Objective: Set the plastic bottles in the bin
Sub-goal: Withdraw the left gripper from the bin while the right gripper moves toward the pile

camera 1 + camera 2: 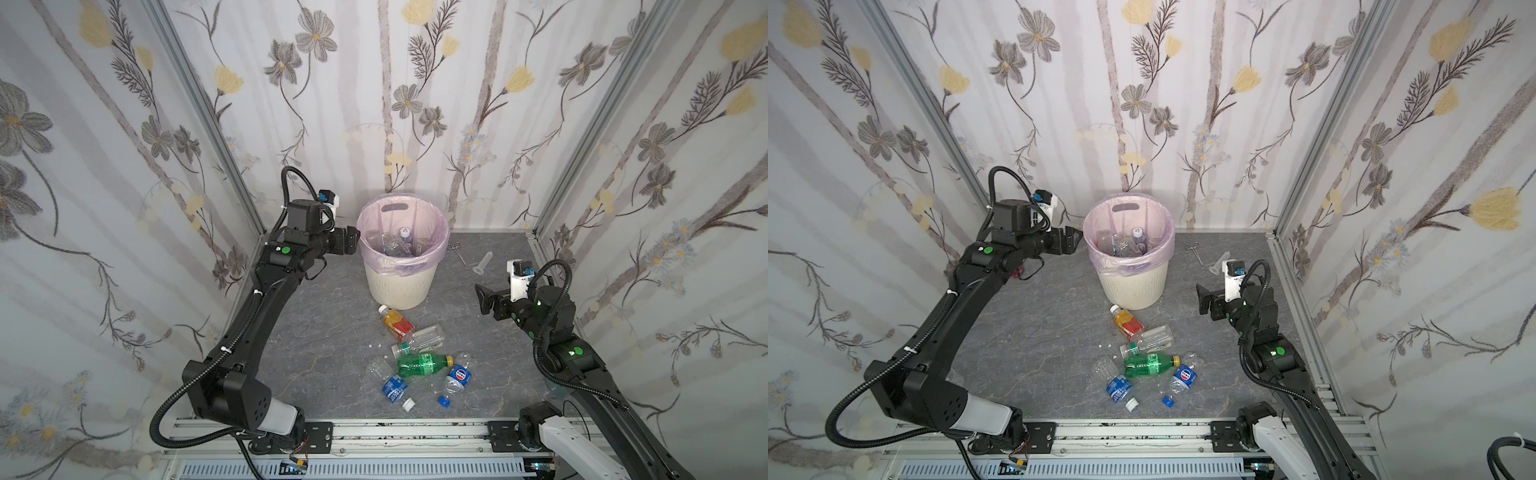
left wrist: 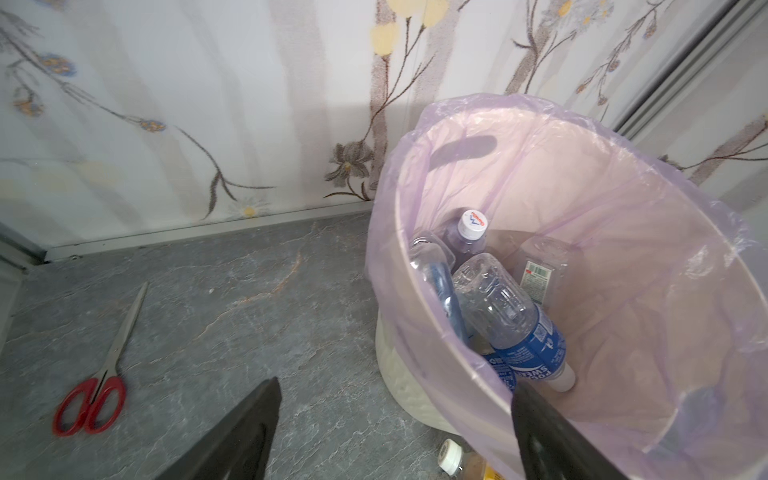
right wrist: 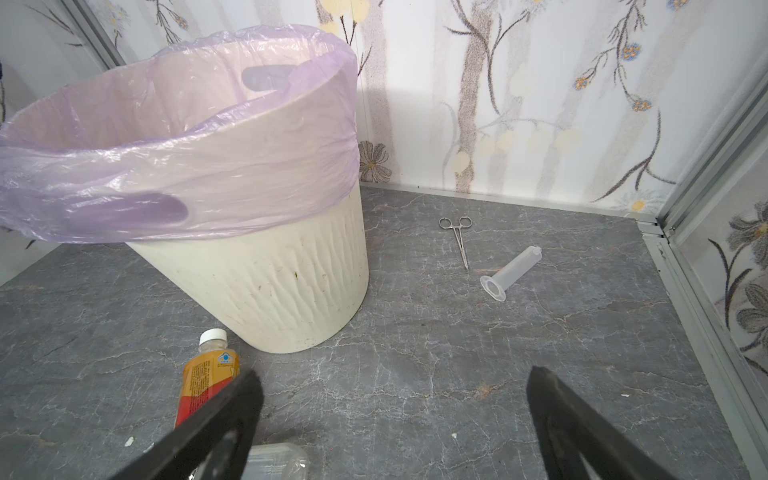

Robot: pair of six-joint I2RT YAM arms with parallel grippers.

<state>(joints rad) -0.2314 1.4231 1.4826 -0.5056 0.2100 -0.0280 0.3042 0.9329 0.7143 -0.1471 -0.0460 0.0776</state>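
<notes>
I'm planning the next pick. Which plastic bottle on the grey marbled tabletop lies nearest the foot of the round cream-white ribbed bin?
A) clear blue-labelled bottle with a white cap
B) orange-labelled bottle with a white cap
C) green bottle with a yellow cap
B: in both top views the orange-labelled bottle lies just before the cream-white ribbed bin, cap toward its foot.

A lab test booth: aluminium frame posts, floral wallpaper panels, robot arms bolted to a rail

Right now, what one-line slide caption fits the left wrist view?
Open left gripper by the pink-lined bin; inside, a Pocari Sweat bottle among clear bottles; red-handled scissors on the tabletop.
</notes>
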